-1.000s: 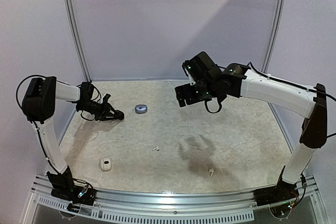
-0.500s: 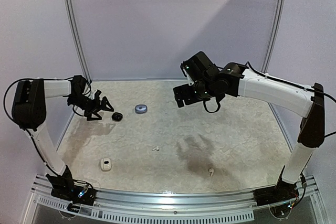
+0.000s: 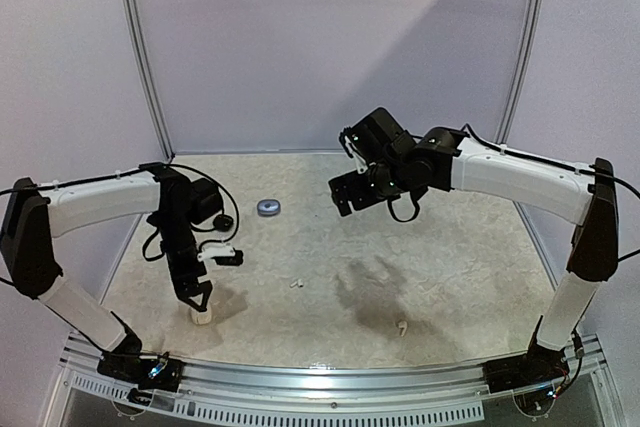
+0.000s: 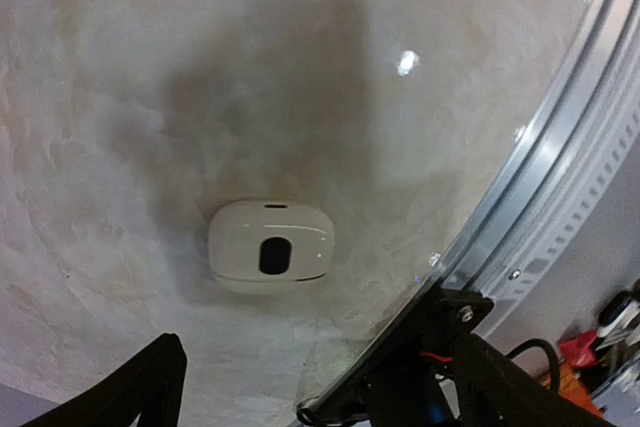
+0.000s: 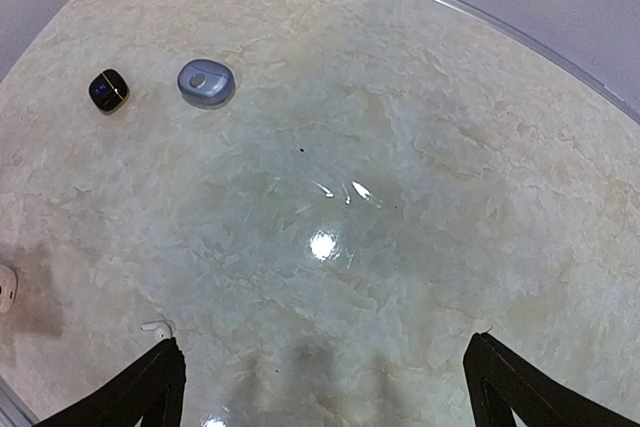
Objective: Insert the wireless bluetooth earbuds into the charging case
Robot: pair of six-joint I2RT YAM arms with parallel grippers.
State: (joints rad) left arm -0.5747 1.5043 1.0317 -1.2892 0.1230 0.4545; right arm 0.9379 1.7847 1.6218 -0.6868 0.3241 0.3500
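From above: my left gripper point(image 3: 210, 279) hangs spread just over a white case point(image 3: 203, 315) near the table's front edge and partly hides it. My right gripper point(image 3: 350, 192), also spread, hovers over mid-table. Two white earbuds point(image 3: 296, 283) lie loose, well apart.

Left wrist: the white case shows a dark oval.

Right wrist: a black case point(image 5: 107, 90) bears a bluish mark too small to read, beside a grey-blue case point(image 5: 207, 82). The white case is cut off at the left edge.

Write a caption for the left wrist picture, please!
Open left gripper hovers above the white case beside the metal rail.
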